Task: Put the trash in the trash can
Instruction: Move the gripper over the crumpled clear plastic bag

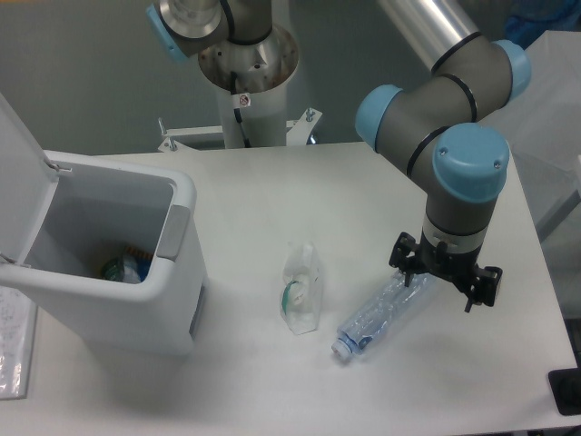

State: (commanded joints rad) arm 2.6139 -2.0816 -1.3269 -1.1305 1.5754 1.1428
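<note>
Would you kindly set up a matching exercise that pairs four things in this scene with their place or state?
Things:
1. water bottle
2. pouch
3. trash can
4. gripper

Descriptions:
A. lid raised, items inside
B. lying on its side, cap toward the table's front edge
C. over the bottle's far end
D. on the table between can and bottle

Pairs: 1-B, 2-D, 3-A, 4-C
</note>
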